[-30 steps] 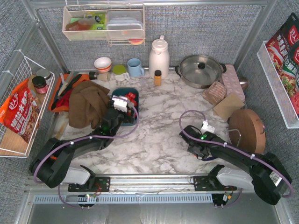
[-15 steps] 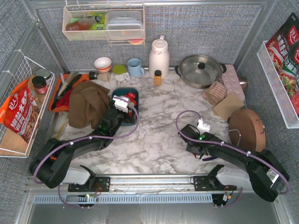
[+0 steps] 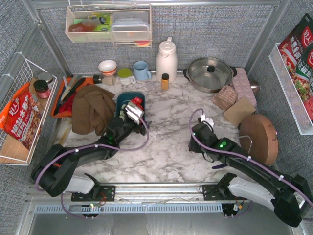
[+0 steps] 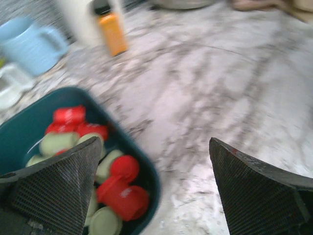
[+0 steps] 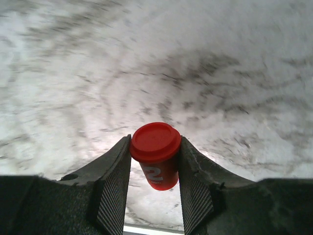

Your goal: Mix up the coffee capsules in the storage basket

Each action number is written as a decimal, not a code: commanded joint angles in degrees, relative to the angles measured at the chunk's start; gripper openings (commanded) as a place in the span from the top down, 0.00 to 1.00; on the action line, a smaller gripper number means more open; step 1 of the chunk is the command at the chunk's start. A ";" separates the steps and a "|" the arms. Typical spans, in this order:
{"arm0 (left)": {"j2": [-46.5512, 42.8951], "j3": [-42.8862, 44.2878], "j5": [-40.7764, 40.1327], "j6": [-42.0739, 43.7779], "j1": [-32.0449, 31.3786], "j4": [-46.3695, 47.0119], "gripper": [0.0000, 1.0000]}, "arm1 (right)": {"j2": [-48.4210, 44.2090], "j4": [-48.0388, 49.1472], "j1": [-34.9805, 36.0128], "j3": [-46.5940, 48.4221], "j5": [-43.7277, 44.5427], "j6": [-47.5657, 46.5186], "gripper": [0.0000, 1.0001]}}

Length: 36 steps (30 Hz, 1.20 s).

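Red capsule (image 5: 155, 156) sits pinched in your right jaws over the bench (image 5: 220, 73), well apart from the teal storage basket (image 3: 122, 99); its tapered sides may slip in transit. Your left jaws, wide above the basket, may clip its rim.

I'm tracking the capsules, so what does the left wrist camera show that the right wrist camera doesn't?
Only left wrist: the storage basket with red and green capsules, a blue mug, an orange bottle, and the open left claw. Only right wrist: one red capsule clamped in the right claw. Both: the marble tabletop.
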 commanded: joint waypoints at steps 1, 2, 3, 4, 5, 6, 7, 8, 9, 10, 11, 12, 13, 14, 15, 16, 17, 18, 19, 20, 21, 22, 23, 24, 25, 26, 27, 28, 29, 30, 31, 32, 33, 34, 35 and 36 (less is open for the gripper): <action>0.99 -3.29 17.07 15.02 -4.57 12.08 0.01 | -1.12 4.59 -0.09 5.02 -6.56 -10.15 0.65; 1.63 -4.12 18.50 19.03 -6.30 14.37 0.01 | -1.29 5.86 -0.07 5.89 -7.97 -10.83 0.65; 2.41 -4.61 19.85 21.80 -7.85 16.22 0.01 | -1.51 7.74 -0.09 6.58 -9.12 -11.27 0.65; 3.33 -4.65 21.56 23.58 -8.90 17.59 0.01 | -1.77 9.33 -0.09 7.07 -10.28 -11.34 0.65; 4.23 -4.51 23.40 24.25 -9.59 18.60 0.01 | -2.03 11.14 -0.08 7.32 -11.32 -11.28 0.65; 5.19 -4.19 25.30 24.49 -10.11 19.61 0.01 | -2.25 13.03 -0.05 7.35 -12.27 -11.01 0.65; 6.05 -3.98 26.98 25.33 -10.64 20.64 0.01 | -2.55 15.17 -0.09 7.25 -13.29 -10.74 0.65; 6.88 -3.84 28.11 26.15 -11.26 21.78 0.01 | -2.82 16.89 -0.05 7.10 -14.13 -10.24 0.65; 7.70 -3.71 28.69 26.87 -11.90 23.05 0.01 | -3.04 18.65 -0.09 6.91 -15.00 -9.60 0.65; 8.36 -3.54 28.91 27.38 -12.52 24.31 0.01 | -3.33 20.31 -0.09 6.69 -15.81 -9.08 0.65; 8.99 -3.37 28.98 27.64 -13.01 25.55 0.01 | -3.61 21.94 -0.07 6.35 -16.75 -8.53 0.65; 9.52 -3.16 29.16 27.76 -13.28 26.71 0.01 | -3.87 23.70 -0.09 5.81 -17.57 -7.85 0.65; 10.01 -2.86 29.51 27.73 -13.66 27.89 0.01 | -4.19 25.29 -0.06 5.29 -18.50 -7.27 0.65; 10.47 -2.67 30.20 27.51 -14.07 28.98 0.01 | -4.50 26.96 -0.05 4.68 -19.16 -6.66 0.65; 10.95 -2.41 30.72 27.18 -14.34 29.94 0.01 | -4.83 28.41 -0.02 4.07 -19.92 -6.14 0.65; 11.49 -2.15 31.03 26.90 -14.66 31.07 0.01 | -5.07 29.64 -0.09 3.41 -20.44 -5.57 0.65; 12.03 -2.01 31.06 26.62 -15.01 32.25 0.01 | -5.30 30.83 -0.02 2.85 -20.83 -5.10 0.65; 12.55 -1.98 30.99 26.37 -15.37 33.43 0.01 | -5.48 31.93 -0.02 2.28 -21.38 -4.56 0.65; 13.09 -1.97 30.88 26.11 -15.65 34.96 0.01 | -5.54 33.10 -0.03 1.66 -21.91 -4.19 0.65; 13.65 -2.05 30.72 25.55 -15.86 36.67 0.01 | -5.52 33.99 -0.09 1.23 -22.47 -3.75 0.65; 14.32 -2.20 30.78 24.86 -16.06 38.87 0.01 | -5.44 34.69 -0.06 0.90 -22.93 -3.37 0.65; 15.05 -2.30 31.03 23.93 -16.21 41.02 0.01 | -5.23 35.46 -0.01 0.57 -23.47 -3.02 0.65; 15.73 -2.39 31.20 23.08 -16.32 43.12 0.01 | -5.12 36.24 -0.06 0.28 -24.08 -2.62 0.65; 16.43 -2.53 31.16 22.35 -16.44 46.04 0.01 | -4.96 37.03 -0.07 0.00 -24.54 -2.32 0.65; 17.02 -2.66 31.09 22.03 -16.58 47.30 0.01 | -4.86 37.54 -0.08 -0.14 -24.86 -2.07 0.65; 17.23 -2.61 30.61 22.17 -16.88 47.30 0.01 | -4.77 37.96 -0.08 -0.16 -25.10 -1.99 0.65; 17.26 -2.59 30.14 22.42 -17.07 47.28 0.01 | -4.56 37.99 -0.08 -0.09 -25.39 -2.03 0.65; 17.28 -2.63 30.11 22.77 -17.28 47.28 0.01 | -4.39 37.93 -0.07 -0.03 -25.63 -2.05 0.65; 17.22 -2.67 30.26 22.89 -17.36 47.28 0.01 | -4.26 37.86 -0.01 0.01 -25.93 -2.03 0.65; 17.13 -2.68 30.43 22.93 -17.41 47.28 0.02 | -4.15 37.90 -0.04 0.01 -26.11 -1.92 0.65; 17.10 -2.68 30.61 22.98 -17.46 47.28 0.07 | -4.02 37.96 -0.09 -0.11 -26.22 -1.88 0.65; 17.01 -2.80 30.65 23.07 -17.49 47.28 0.13 | -4.01 37.99 -0.06 -0.14 -26.29 -1.70 0.65; 16.93 -2.89 30.68 23.16 -17.50 47.32 0.17 | -3.98 38.11 -0.09 -0.32 -26.35 -1.60 0.65; 16.83 -3.04 30.67 23.20 -17.50 47.29 0.21 | -4.04 38.24 -0.06 -0.46 -26.49 -1.46 0.65; 16.75 -3.15 30.74 23.20 -17.50 47.28 0.25 | -4.16 38.39 -0.04 -0.57 -26.54 -1.37 0.65; 16.69 -3.24 30.77 23.28 -17.50 47.32 0.30 | -4.14 38.41 -0.07 -0.62 -26.58 -1.34 0.65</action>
